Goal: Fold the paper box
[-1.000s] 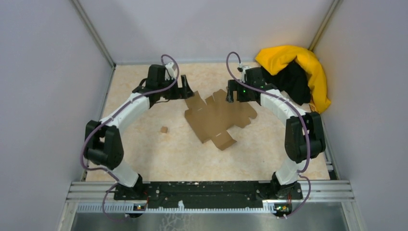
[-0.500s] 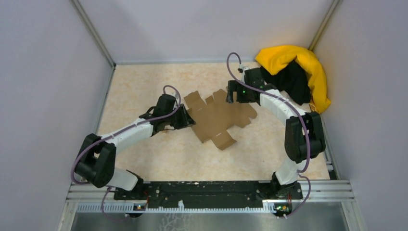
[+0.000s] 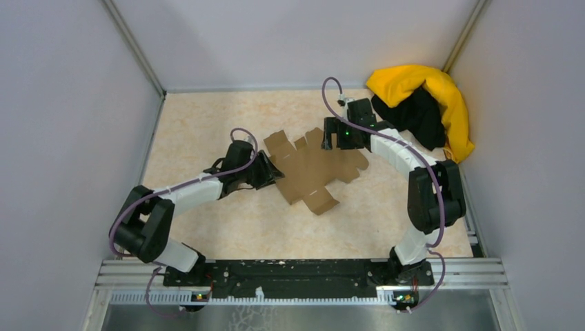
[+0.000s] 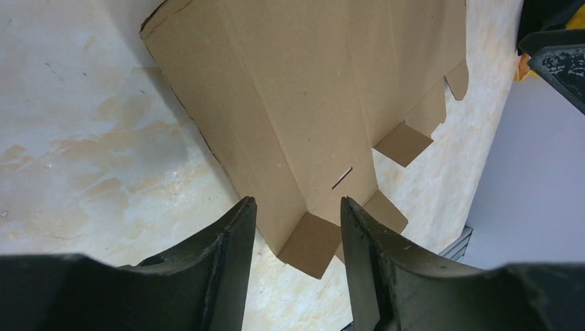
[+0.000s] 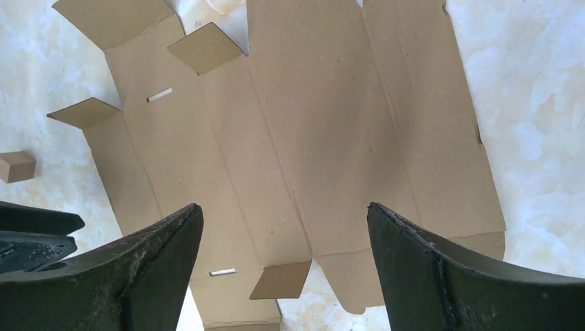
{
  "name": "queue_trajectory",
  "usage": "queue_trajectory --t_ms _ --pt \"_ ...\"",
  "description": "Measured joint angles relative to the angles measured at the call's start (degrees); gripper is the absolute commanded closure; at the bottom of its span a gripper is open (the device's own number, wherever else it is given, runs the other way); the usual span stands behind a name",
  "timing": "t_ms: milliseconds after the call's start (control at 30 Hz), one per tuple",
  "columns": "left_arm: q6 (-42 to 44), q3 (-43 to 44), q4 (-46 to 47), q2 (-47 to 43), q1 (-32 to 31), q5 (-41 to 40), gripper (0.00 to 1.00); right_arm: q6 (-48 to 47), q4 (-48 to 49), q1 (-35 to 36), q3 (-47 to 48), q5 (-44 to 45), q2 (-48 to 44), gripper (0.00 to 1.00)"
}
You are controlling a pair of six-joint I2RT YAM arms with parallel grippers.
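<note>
The paper box (image 3: 314, 169) lies flat and unfolded at the centre of the table (image 3: 207, 117), its long axis seemingly 10 to 4 o'clock. The left gripper (image 4: 296, 201), narrowly parted and empty, sits at its 8 o'clock edge; the right gripper (image 5: 284, 207) gapes wide over its 1 o'clock edge.

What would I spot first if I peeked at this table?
The flat brown paper box, unfolded with its flaps out, lies in the middle of the table. Two white-and-black arms curve toward it, the left tool at its left edge and the right tool over its far edge. A yellow-and-black cloth heap sits in the far right corner.
</note>
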Motion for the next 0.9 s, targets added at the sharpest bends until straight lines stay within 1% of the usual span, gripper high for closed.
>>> queue_trajectory --t_ms 167,267,367,667,900 --pt "-1.33 -1.62 0.7 0.0 -0.02 -0.96 0.38 -0.02 0.02 0.07 -0.02 -0.11 0.0 0.12" --pt "-1.73 -2.19 0.79 0.0 -0.02 -1.53 0.36 0.0 0.04 0.11 -0.37 -0.33 0.0 0.12" --pt "-2.01 -2.19 1.36 0.46 -0.02 -1.75 0.36 0.0 0.07 0.13 -0.68 -0.66 0.02 0.12" --pt "-3.65 -2.47 4.11 5.68 -0.02 -1.64 0.36 -0.09 0.04 0.13 -0.74 -0.87 0.24 0.12" --pt "-4.26 -2.75 6.49 6.75 -0.02 -1.62 0.37 -0.17 0.02 0.13 -0.74 -0.9 0.79 0.12"
